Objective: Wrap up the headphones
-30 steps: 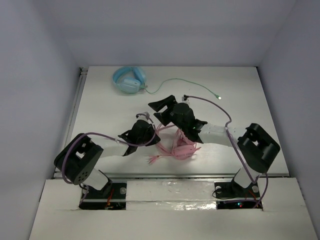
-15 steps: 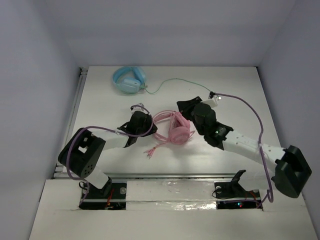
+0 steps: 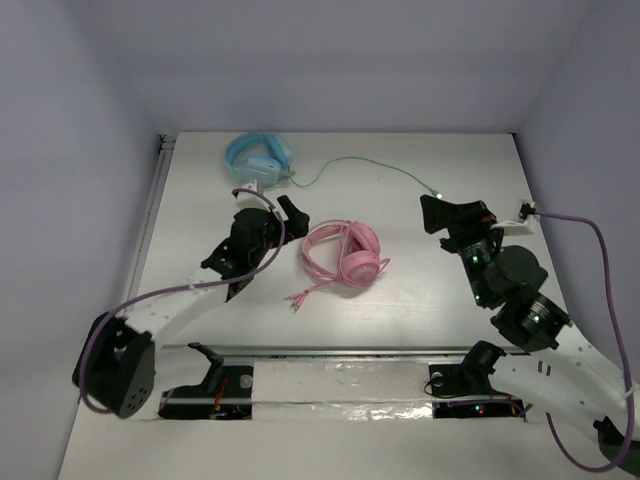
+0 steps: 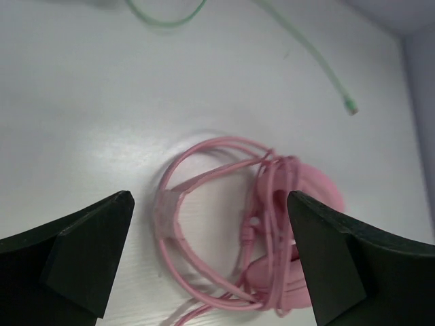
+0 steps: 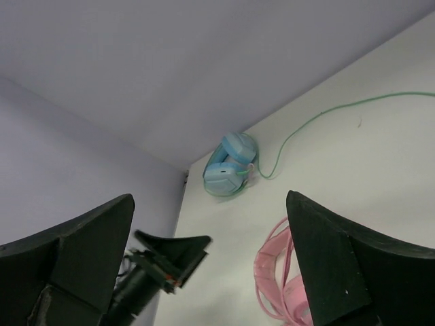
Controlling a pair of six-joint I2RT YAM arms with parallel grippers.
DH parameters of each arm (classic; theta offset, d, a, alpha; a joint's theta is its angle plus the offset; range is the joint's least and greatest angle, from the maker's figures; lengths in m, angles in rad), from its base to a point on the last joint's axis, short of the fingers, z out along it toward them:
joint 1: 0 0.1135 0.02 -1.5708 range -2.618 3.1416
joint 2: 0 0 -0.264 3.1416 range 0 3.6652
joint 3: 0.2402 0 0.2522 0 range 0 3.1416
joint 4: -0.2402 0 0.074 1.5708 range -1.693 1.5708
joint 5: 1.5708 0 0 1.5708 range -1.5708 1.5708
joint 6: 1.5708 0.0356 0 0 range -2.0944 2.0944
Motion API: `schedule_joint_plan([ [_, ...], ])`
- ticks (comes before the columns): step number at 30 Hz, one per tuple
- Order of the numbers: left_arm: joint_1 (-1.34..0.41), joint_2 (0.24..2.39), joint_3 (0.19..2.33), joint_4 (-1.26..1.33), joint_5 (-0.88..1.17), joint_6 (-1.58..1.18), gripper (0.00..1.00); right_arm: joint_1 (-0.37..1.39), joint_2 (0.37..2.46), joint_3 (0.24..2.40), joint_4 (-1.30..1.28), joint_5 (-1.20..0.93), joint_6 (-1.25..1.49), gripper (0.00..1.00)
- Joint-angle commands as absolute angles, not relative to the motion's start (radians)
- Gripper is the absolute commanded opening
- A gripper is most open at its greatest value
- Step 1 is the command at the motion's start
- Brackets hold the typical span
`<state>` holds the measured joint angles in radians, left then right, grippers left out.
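The pink headphones [image 3: 345, 255] lie flat near the middle of the white desk [image 3: 480, 160]. Their pink cable [image 4: 268, 204] is looped across the earcups, with a loose end trailing toward the near edge. The left gripper [image 4: 209, 195] hangs just to their left, spread wide and empty. The right gripper [image 5: 209, 195], well off to the right, is likewise wide open with nothing in it. Light blue headphones [image 3: 258, 158] sit at the far edge.

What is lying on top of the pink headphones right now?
Several strands of their own pink cable lie across the earcups of the headphones and bunch up near the headband. Where the cable runs beneath the earcups, and the patch of table under them, is covered.
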<state>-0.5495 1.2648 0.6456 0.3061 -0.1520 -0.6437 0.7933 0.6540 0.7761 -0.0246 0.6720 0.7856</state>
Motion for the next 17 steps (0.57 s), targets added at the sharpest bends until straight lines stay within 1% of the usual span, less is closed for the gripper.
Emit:
schedule_joint_plan([
  [1,-0.549,1.082,0.64,0.308,-0.19,-0.606,0.97,0.793,0.574,0.788,-0.159,0.707,0.704,1.0],
  [2,-0.549,1.002,0.631,0.299,-0.189,-0.606,0.98,0.793,0.554,0.788,-0.204,0.719,0.707,1.0],
  [8,-0.549,0.757,0.621,0.218,-0.138,-0.623,0.99,0.793,0.413,0.769,-0.359,0.802,0.755,1.0],
  [14,-0.549,0.628,0.643,0.167,-0.095,-0.595,0.99,0.793,0.322,0.732,-0.335,0.811,0.752,1.0],
  [17,-0.549,0.611,0.655,0.147,-0.08,-0.578,0.98,0.793,0.308,0.718,-0.304,0.81,0.735,1.0],
])
